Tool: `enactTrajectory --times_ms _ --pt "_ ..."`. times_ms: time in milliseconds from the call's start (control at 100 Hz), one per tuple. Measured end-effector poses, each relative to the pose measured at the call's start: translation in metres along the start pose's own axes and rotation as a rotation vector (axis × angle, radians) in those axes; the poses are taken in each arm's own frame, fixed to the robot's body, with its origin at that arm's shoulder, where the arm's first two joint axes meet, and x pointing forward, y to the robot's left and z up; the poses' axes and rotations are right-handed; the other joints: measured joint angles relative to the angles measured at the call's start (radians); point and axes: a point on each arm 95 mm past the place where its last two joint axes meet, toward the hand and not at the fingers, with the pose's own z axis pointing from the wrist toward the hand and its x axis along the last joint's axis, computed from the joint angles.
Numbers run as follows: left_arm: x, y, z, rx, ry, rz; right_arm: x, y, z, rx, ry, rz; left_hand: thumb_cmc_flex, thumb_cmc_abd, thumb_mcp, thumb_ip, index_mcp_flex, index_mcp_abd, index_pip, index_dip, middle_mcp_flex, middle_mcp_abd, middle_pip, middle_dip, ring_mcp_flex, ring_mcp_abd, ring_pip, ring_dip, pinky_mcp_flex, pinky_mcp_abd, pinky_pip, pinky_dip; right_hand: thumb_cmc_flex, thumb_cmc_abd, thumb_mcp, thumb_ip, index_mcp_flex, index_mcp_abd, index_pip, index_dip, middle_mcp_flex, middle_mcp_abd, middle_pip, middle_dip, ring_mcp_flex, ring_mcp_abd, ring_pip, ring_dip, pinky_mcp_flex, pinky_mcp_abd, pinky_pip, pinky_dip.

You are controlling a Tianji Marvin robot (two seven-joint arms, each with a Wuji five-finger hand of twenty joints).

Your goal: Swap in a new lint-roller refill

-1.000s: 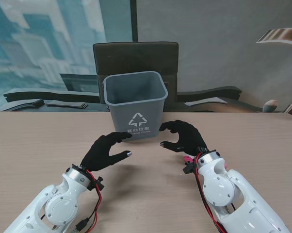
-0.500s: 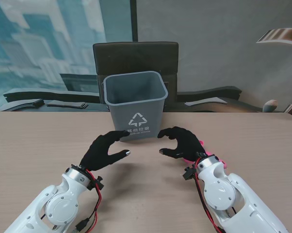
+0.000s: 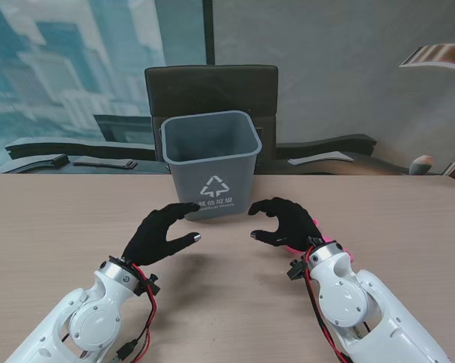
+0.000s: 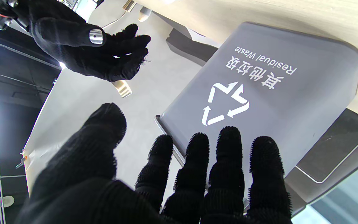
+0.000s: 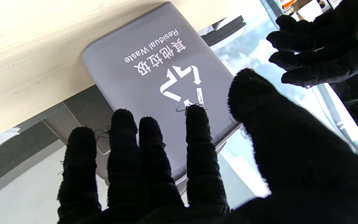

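A grey waste bin (image 3: 211,160) stands upright on the light wooden table (image 3: 54,219), near its far edge, with a white recycling sign and the words "Residual Waste" (under a line of Chinese characters) on the wall that faces me. Behind the bin, past the table, stands a dark chair (image 3: 211,88), and farther left lies a flat dark object (image 3: 103,162) on a low surface.

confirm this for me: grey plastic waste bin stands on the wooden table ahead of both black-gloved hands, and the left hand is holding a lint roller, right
Not quite. The left hand holds nothing; its fingers are spread and empty, as the left wrist view shows. The rest stands: the grey plastic waste bin is on the wooden table, ahead of it and the right hand.
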Motion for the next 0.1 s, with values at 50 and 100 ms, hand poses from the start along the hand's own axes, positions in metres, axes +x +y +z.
enactTrajectory --times_ms 50,100 --pt "0.0003 0.0003 0.0001 -0.001 0.001 -0.001 -0.0008 0.0004 -0.0001 0.0 -0.002 -0.002 0.0 0.0 0.0 0.0 0.0 0.0 0.0 0.0 0.0 0.0 0.0 0.0 0.0 0.0 0.0 0.0 0.0 0.0 0.0 0.0 0.0 0.0 0.0 0.0 0.0 0.0 0.0 -0.001 0.0 0.0 0.0 0.0 0.0 0.0 0.0 0.0 0.0 0.0 0.0 0.0" --pt "0.0004 0.001 0.0005 -0.002 0.002 -0.002 -0.0015 0.0006 -0.0002 -0.001 -0.003 -0.005 0.0 0.0 0.0 0.0 0.0 0.0 0.0 0.0 0.0 0.0 0.0 0.0 0.0 0.0 0.0 0.0 0.0 0.0 0.0 0.0 0.0 0.0 0.0 0.0 0.0 0.0 0.0 -0.002 0.0 0.0 0.0 0.0 0.0 0.0 0.0 0.0 0.0 0.0 0.0 0.0"
